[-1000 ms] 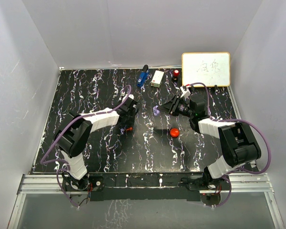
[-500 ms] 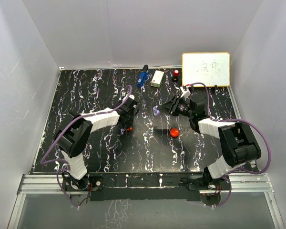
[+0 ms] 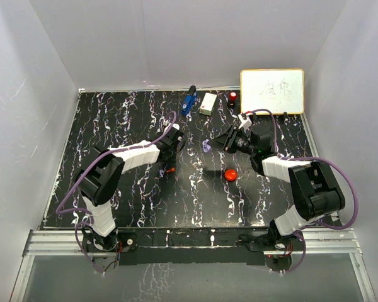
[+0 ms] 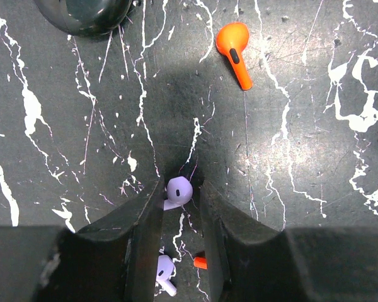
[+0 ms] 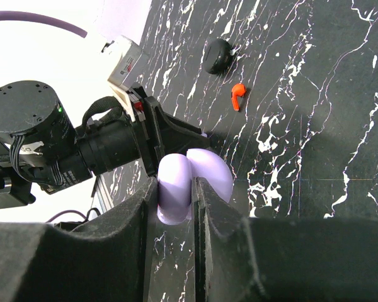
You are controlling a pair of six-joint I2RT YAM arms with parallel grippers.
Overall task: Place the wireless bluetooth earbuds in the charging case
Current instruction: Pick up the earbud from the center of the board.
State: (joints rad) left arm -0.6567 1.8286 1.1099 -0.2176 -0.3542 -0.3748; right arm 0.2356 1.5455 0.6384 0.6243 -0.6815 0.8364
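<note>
In the left wrist view my left gripper is closing on a purple earbud, just over the black marbled table. A second purple earbud and a small orange piece lie on the table below the fingers. An orange-red earbud lies ahead on the right; it is hidden under the left gripper in the top view. My right gripper is shut on one half of an open purple charging case and holds it above the table mid-right, facing the left gripper.
A black round case lies ahead-left of the left gripper. A red round case lies near the right arm. At the back stand a blue gadget, a white box, a small red item and a whiteboard.
My left gripper has barely moved. The right gripper and the purple case have stayed put.
</note>
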